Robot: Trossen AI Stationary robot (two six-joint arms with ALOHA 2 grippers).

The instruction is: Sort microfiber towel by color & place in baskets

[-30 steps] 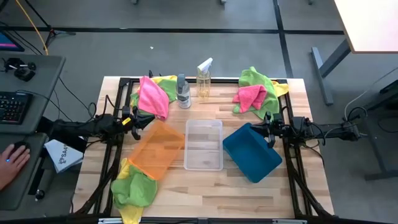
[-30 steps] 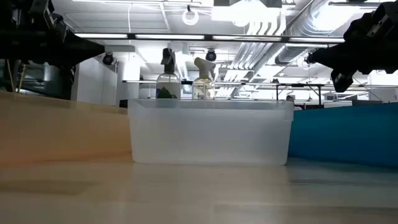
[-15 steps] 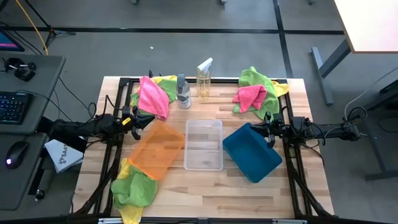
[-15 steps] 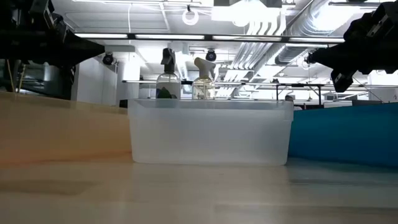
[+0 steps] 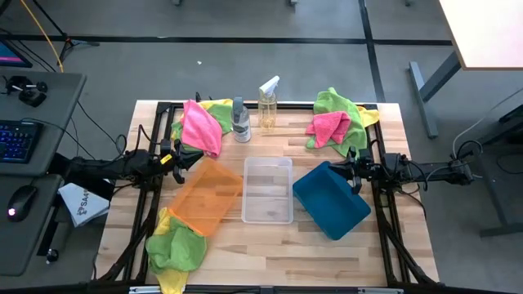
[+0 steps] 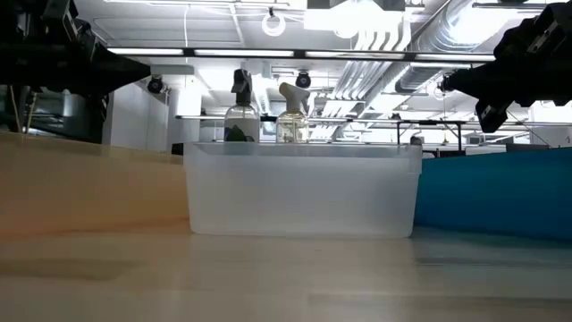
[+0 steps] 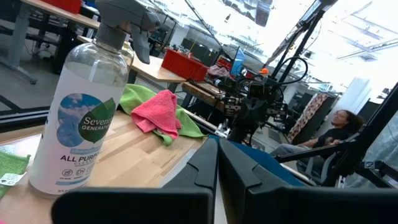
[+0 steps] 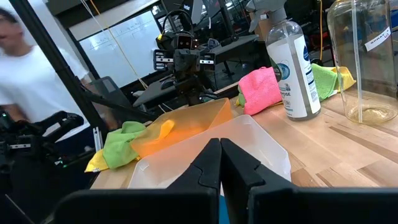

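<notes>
Beyond the table, both wrist views show a person.

Three baskets amid scattered towels

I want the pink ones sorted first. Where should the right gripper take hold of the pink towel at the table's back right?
Pinch the raised middle fold of the pink towel from straight above: it lies bunched on top of the green towel, so a side approach would likely snag green too.

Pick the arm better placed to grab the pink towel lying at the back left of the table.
Left. The left gripper hangs just in front of that pink towel, beside the orange basket. The right gripper sits across the table by the teal basket.
</notes>
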